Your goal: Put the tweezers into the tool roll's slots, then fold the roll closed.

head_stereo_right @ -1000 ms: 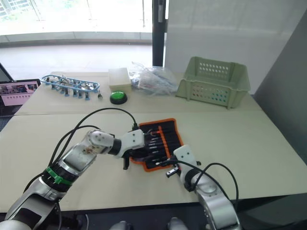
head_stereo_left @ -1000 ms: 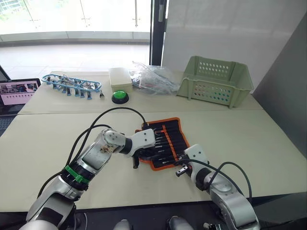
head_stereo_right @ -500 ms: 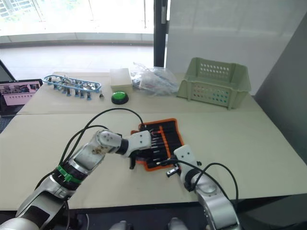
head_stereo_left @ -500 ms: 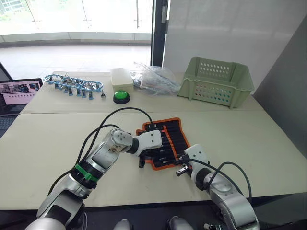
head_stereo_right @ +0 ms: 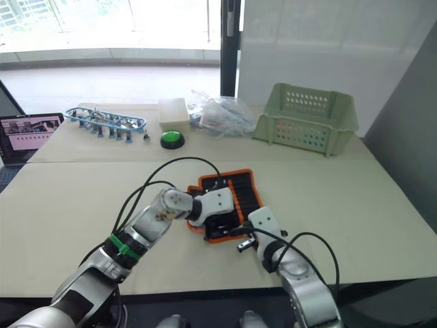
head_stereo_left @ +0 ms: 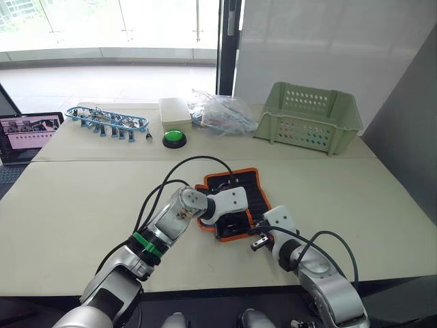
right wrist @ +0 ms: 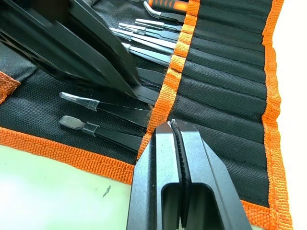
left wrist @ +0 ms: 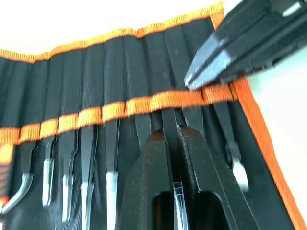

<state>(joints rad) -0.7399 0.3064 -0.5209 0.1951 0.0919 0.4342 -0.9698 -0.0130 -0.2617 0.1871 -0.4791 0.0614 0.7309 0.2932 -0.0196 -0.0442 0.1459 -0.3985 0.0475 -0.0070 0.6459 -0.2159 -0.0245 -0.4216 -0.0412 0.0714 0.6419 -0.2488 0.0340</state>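
Tool roll (head_stereo_left: 235,198): lay open on the tabletop (head_stereo_left: 82,198), slots (right wrist: 225,91) facing up.
Tweezers (left wrist: 111,158): sat tucked under the orange strip (left wrist: 120,109), tips showing.
Left end effector (left wrist: 171,136): pressed on the roll, fingers closed together.
Right end effector (right wrist: 173,125): fingers shut, tips at the strip.
Basket (head_stereo_left: 307,116): well behind the roll.

Well beyond my jaws, at the far side of the counter (head_stereo_left: 61,205), a pale green basket (head_stereo_left: 307,116) stands off to my right. A heap of clear plastic bags (head_stereo_left: 222,113) lies beside it, then a green button (head_stereo_left: 174,139), a cream box (head_stereo_left: 173,109) and a blue rack (head_stereo_left: 106,121). A laptop (head_stereo_left: 27,133) sits far to my left.
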